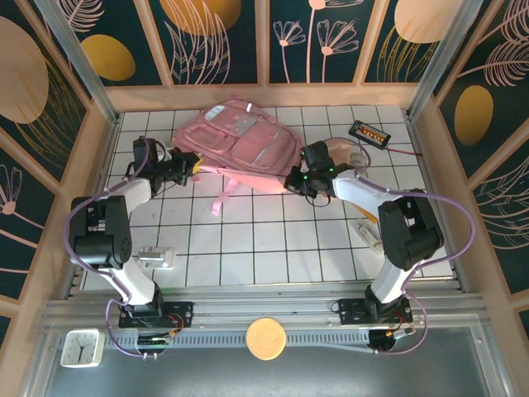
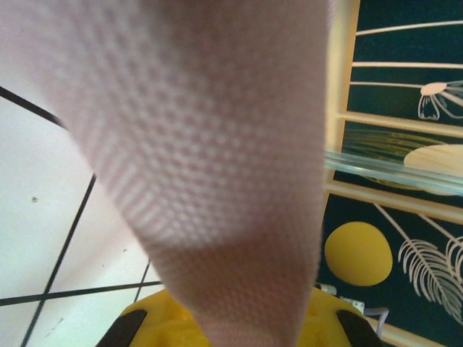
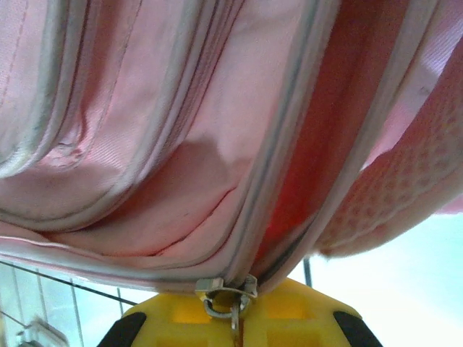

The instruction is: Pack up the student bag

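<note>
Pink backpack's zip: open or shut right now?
Open, at least partly: on the student bag, the zipper tracks split apart from the slider, with darker lining showing between them. Full extent: cannot tell.

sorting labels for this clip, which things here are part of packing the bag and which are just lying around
In the job:
bag
left claw, at the bag's left edge
right claw, at the bag's zip

Lying about, untouched now:
pouch
black gadget
white item
clock
wooden disc
</note>
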Motion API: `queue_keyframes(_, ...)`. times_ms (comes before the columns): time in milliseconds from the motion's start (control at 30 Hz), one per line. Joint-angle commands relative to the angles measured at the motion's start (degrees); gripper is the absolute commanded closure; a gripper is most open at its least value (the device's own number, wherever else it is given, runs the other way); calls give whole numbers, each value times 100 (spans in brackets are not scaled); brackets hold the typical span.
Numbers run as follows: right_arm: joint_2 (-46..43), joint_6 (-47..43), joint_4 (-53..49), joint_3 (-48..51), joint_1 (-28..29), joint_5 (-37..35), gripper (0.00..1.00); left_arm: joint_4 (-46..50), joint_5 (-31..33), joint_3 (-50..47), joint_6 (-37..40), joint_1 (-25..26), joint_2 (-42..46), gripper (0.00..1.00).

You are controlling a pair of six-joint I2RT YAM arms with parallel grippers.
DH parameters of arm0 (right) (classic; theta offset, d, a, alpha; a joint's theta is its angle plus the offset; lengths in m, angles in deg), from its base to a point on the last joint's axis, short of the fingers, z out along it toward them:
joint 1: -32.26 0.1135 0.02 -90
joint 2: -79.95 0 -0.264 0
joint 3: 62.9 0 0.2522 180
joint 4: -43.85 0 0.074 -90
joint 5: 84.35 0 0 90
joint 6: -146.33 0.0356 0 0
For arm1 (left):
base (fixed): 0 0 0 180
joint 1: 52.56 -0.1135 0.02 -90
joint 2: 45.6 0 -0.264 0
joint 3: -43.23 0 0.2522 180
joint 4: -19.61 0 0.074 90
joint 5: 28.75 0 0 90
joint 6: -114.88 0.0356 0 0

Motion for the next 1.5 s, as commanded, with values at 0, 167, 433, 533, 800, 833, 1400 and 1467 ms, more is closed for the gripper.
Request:
queue_keyframes(0, -44, -531, -928, -243, -278, -717, 100, 393, 96, 470, 823, -663, -88, 100)
queue_keyframes(167, 82, -879, -660, -552, -5, -276, 100, 1110, 101, 1021, 1615, -997, -666, 89)
queue_keyframes(433, 259, -325, -28, -876, 785, 278, 100, 745, 337, -169, 1030, -341, 657, 1)
queue_keyframes(533, 352, -218, 1, -1008, 965, 288, 100, 54, 148, -887, 41, 114, 1225, 1)
queue_keyframes(800, 396, -46, 98, -1099, 1336, 334, 100, -1859, 864, -1924, -2213, 1912, 1280, 1)
queue_keyframes(833, 374, -23, 124, -1081, 1375, 333, 100, -2075, 930, -2016, -2377, 2017, 1153, 1)
queue_keyframes(1400, 308, 0, -329, -903, 1657, 175, 100, -2162, 1329, -1813, -2104, 2330, 85, 100)
queue_keyframes(1467, 305, -144, -822, -935, 1457, 188, 100, -1219, 1216, -1627, -1174, 2145, 296, 100)
